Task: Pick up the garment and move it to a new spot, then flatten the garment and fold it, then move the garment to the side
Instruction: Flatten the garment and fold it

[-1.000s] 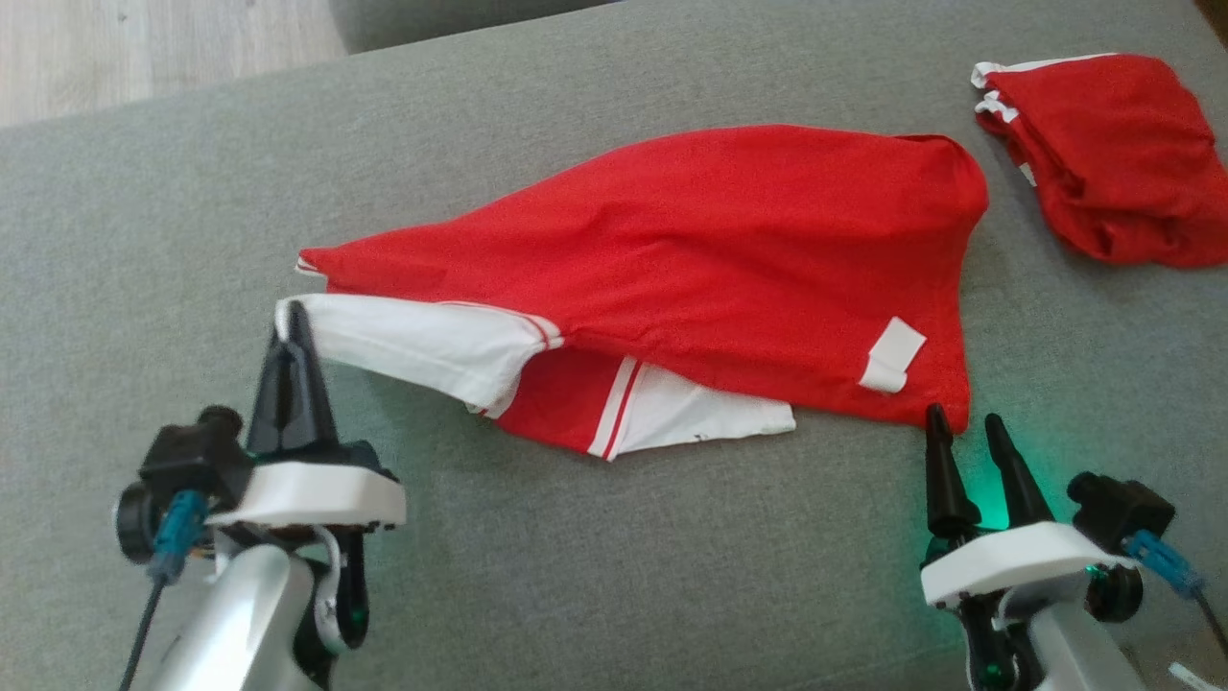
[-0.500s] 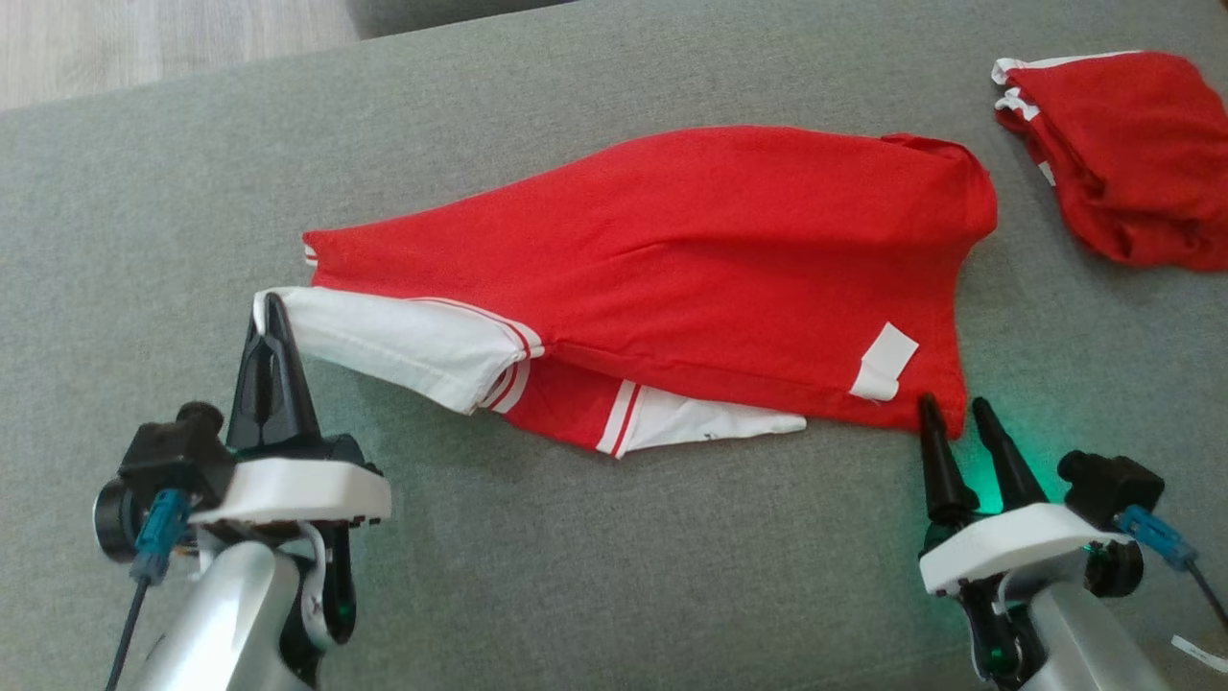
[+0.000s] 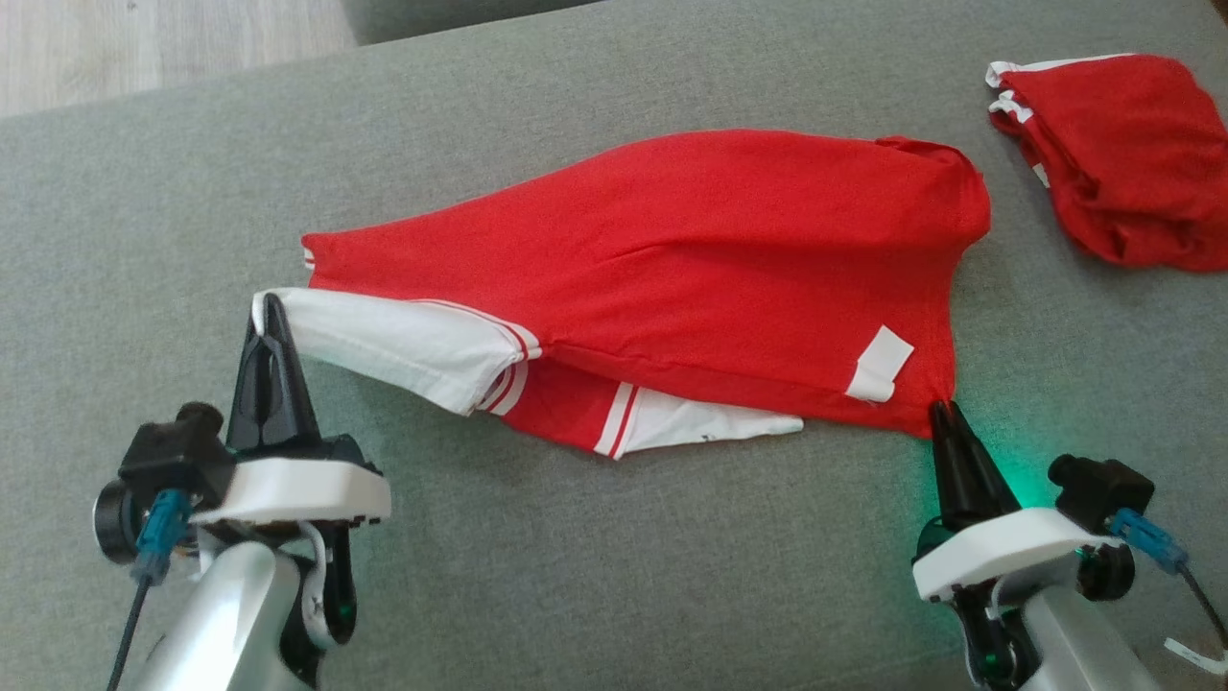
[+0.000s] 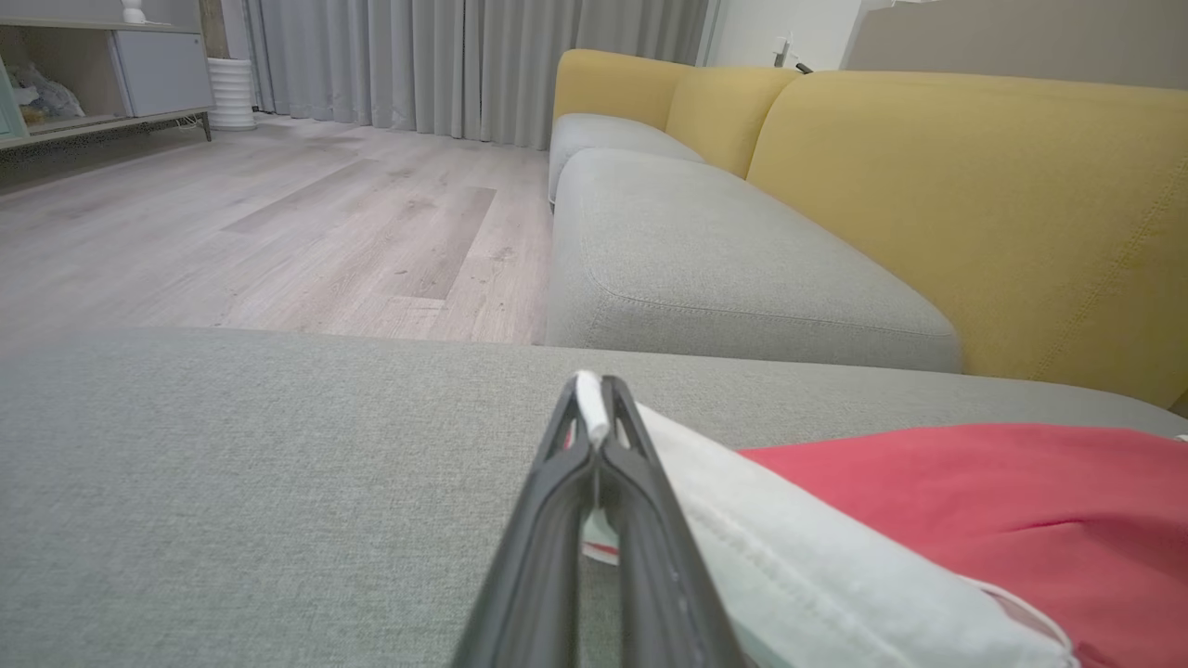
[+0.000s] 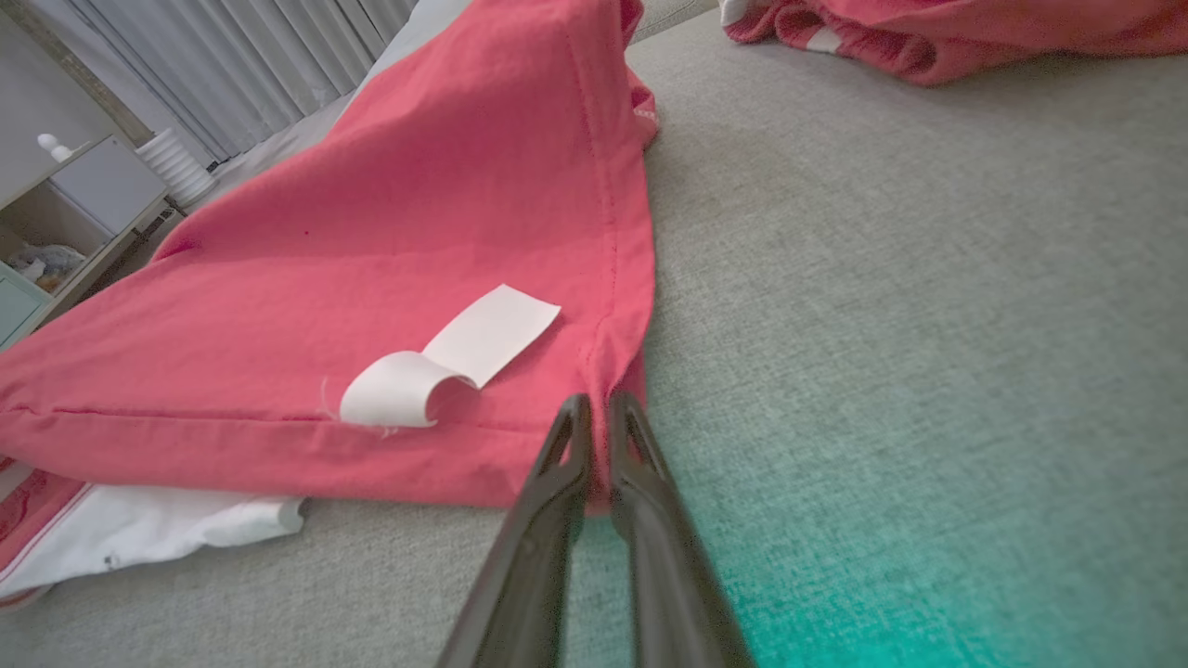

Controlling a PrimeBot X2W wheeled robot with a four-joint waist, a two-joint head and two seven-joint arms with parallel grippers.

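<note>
The jersey (image 3: 691, 259) lies rumpled on the cushion (image 3: 576, 576), spanning both sets of fingers. The left gripper (image 3: 270, 309) pinches the sleeve (image 3: 384, 345) end. The right gripper (image 3: 943, 411) nips only the hem corner beside the tag (image 3: 878, 365). So thin a bite could slip on lifting and drop that side.

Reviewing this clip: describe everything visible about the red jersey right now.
The garment is a red knit-looking jersey with white short sleeves banded in red-and-white stripes and a curled white tag near its hem. It lies spread but rumpled on the grey cushion. The left hand pinches one white sleeve's edge; the right hand pinches the red hem corner beside the tag.
</note>
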